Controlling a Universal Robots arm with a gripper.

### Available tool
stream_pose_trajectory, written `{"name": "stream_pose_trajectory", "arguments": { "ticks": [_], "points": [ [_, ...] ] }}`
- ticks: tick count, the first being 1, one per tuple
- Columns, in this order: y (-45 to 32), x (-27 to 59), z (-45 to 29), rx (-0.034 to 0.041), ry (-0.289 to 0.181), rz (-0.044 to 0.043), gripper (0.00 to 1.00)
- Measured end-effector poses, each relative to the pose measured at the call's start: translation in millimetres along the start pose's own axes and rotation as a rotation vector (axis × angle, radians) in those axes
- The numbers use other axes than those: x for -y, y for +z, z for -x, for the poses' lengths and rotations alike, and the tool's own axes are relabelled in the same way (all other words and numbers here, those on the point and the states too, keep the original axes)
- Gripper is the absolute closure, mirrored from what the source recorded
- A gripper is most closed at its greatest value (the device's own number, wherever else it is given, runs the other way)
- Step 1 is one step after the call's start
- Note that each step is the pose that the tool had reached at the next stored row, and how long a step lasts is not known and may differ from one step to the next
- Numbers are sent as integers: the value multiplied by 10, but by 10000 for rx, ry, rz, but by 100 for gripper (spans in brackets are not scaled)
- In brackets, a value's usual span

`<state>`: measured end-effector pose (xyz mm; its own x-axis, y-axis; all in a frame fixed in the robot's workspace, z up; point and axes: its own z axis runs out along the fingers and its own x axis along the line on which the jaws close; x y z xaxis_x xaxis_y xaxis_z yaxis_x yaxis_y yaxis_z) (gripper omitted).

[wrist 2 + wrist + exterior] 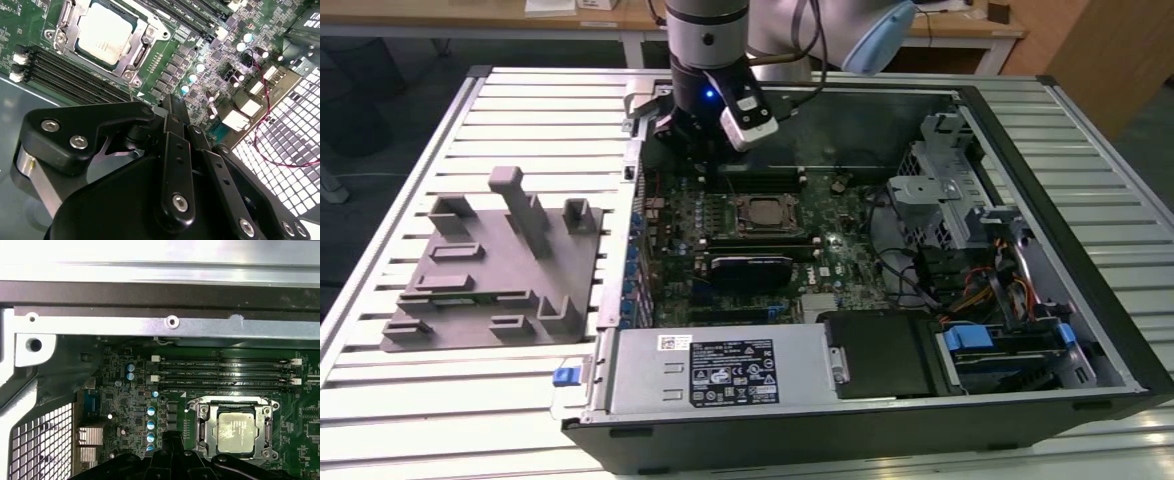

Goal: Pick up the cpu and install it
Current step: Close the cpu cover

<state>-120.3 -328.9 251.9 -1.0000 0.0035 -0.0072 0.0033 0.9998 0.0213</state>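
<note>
One cpu (106,31) already seated in socket (66,21); hand (171,103) hovers nearby, closed together, empty; install looks done.

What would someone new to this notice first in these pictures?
The open computer case lies on a slatted table, the robot arm reaching into it over the green motherboard. In both wrist views the silvery cpu sits in its socket frame, with the gripper poised beside it. A grey moulded fixture rests at the exterior view's left.

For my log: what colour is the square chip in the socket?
Silvery-white; the square cpu shows best in second wrist view.
</note>
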Motion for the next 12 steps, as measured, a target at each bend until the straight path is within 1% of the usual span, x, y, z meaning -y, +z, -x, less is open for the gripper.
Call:
{"name": "stream_pose_trajectory", "arguments": {
  "ticks": [3, 8, 12],
  "points": [
    [1, -1, -31, 2, -1, 3, 89],
    [1, -7, -37, 2, 0, 2, 89],
    [2, -47, -37, 2, -2, 2, 89]
  ]
}}
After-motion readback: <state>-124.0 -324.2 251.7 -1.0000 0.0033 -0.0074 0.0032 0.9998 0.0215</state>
